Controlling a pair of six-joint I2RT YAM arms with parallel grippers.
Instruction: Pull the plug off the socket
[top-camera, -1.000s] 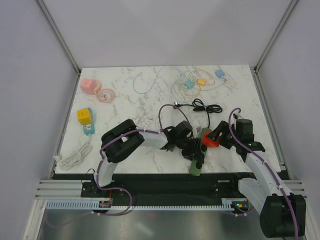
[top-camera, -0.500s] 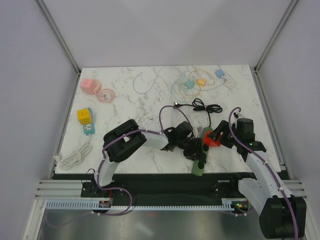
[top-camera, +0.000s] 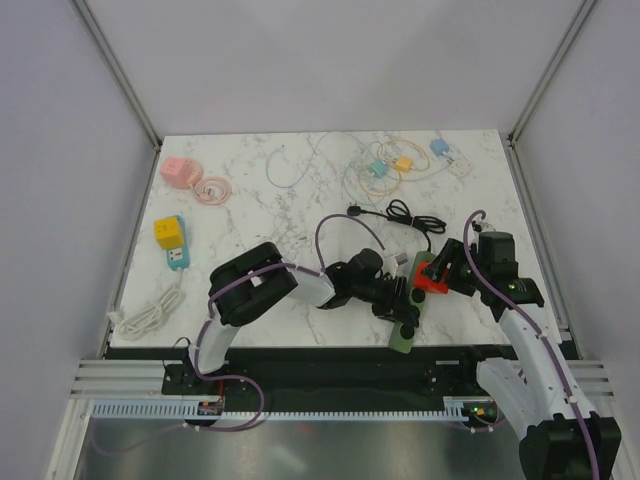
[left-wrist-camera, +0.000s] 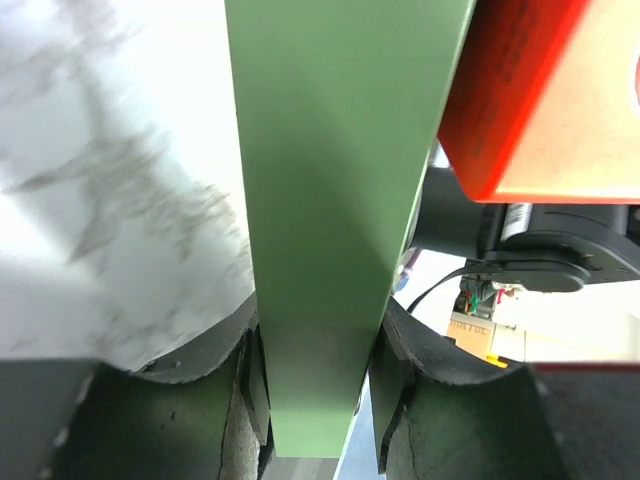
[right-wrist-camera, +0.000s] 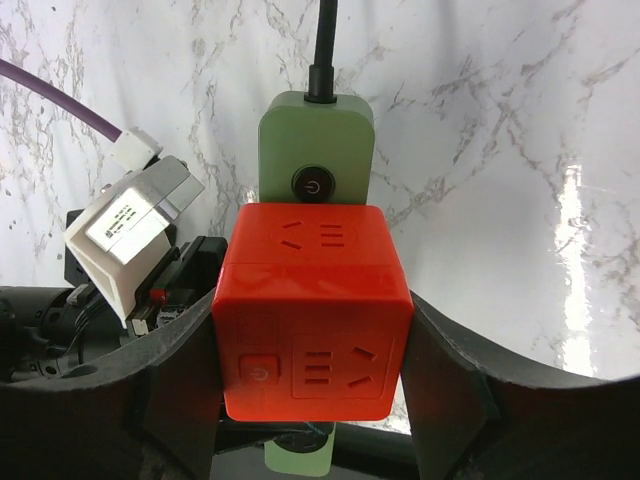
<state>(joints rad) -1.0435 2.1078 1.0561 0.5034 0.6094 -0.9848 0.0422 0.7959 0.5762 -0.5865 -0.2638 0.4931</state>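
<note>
Table (top-camera: 300, 200) near edge, right of centre: green strip (left-wrist-camera: 340, 200) with red cube (right-wrist-camera: 315, 310) on it | I judge the cube still plugged in, pull-off left to do | left gripper (left-wrist-camera: 320, 390) clamped on strip | right gripper (right-wrist-camera: 312, 380) clamped wide on cube's sides

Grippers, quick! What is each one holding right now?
The left gripper is shut on the green power strip.
The right gripper is shut on the red cube plug.

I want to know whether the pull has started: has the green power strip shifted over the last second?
Yes: the green power strip has slid slightly toward the table's right edge.
</note>
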